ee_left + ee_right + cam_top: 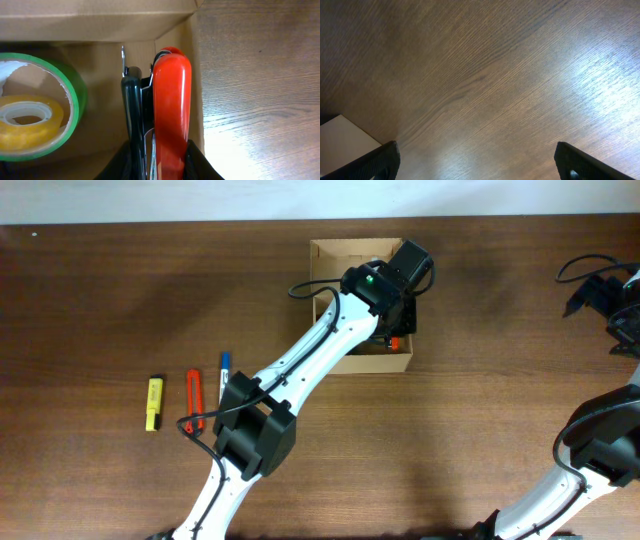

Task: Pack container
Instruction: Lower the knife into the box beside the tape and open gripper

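Small tan cardboard container (325, 252), open-topped, stands near the middle of the far edge of the brown wooden worktop (480, 430). The left gripper (160, 161) is above its open top, pinching a red-and-black plastic tool (171, 100), possibly a stapler, close to the right wall. A yellow tape roll (30, 137) appears nested in a green tape roll (72, 100) alongside. The right gripper (477, 162), fingers spread and holding nothing, hovers near the right edge. The box is judged light, thin-walled, dentable and apt to slide, so it is best held by a wall rim. Room inside is tight; bare wood lies to its right.
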